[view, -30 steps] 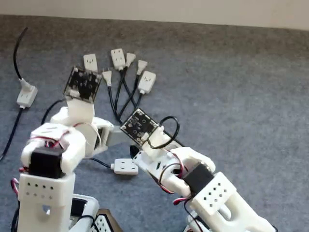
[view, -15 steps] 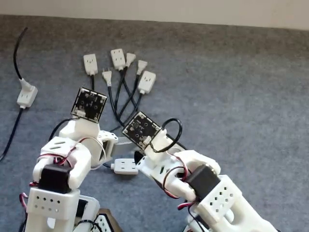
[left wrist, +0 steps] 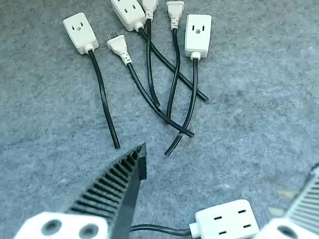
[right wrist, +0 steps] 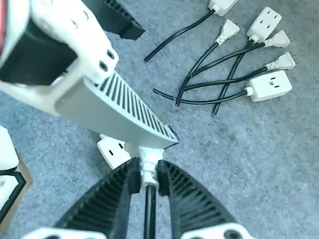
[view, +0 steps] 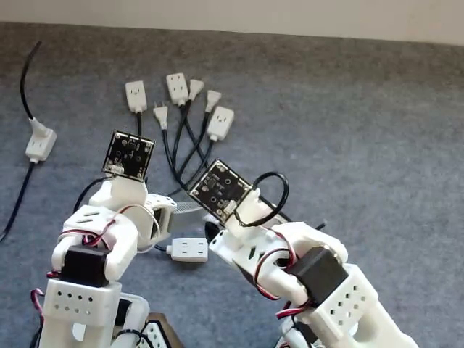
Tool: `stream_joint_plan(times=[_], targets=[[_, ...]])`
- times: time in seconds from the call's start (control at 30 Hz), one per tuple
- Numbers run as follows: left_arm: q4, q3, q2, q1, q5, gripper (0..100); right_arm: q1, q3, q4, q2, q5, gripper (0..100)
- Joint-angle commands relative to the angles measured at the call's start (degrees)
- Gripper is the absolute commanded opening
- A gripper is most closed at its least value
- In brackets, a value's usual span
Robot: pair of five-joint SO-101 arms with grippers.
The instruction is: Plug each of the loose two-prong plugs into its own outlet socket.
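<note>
My right gripper (right wrist: pixel 146 175) is shut on a white two-prong plug (right wrist: pixel 145 165) with a black cord, held in the air, clear of a white outlet socket (right wrist: pixel 114 149) on the carpet. The same socket (view: pixel 188 250) lies between the two arms in the high view. My left gripper (left wrist: pixel 225 169) is open, its black finger (left wrist: pixel 122 181) to one side of this socket (left wrist: pixel 227 220) and its grey finger (right wrist: pixel 117 117) above it. Farther away lie loose plugs (view: pixel 160 114) (view: pixel 212 98) and other sockets (view: pixel 135 94) (view: pixel 220 122), their cords crossing.
A further plug-and-socket pair (view: pixel 40 141) with a long black cord lies at the far left. Grey carpet (view: pixel 362 130) stretches bare to the right. A small brown box edge (view: pixel 156 330) sits by the arm bases.
My left arm has come down towards the near socket. My right arm, still holding its plug, shifted slightly right.
</note>
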Motion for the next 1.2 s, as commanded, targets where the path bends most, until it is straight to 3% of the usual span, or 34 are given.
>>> stream_joint_plan(times=[0.0,0.23,0.37,0.67,0.8,0.97,1.17], targets=[[-0.26,-0.22,0.40,-1.19,-0.44,44,1.63,-4.18,0.13,-1.19,1.05,0.5],[-0.79,-8.04,1.89,-6.99,-2.99,44,1.71,-1.89,5.41,8.48,3.78,0.5],[-0.70,-15.16,12.70,-9.54,-2.99,43,1.54,-8.48,8.40,18.86,5.01,0.5],[3.78,-43.30,51.21,-21.23,-4.13,40,1.10,-36.44,22.64,45.58,23.03,0.5],[10.81,-58.42,63.96,-26.07,-8.26,40,-1.89,-45.49,26.07,50.42,34.55,0.5],[20.13,-78.20,78.02,-32.66,-16.09,40,-6.37,-45.76,27.30,50.68,48.35,0.5],[30.59,-96.48,91.03,-37.41,-22.07,40,-7.52,-35.82,18.15,49.54,54.59,0.6]])
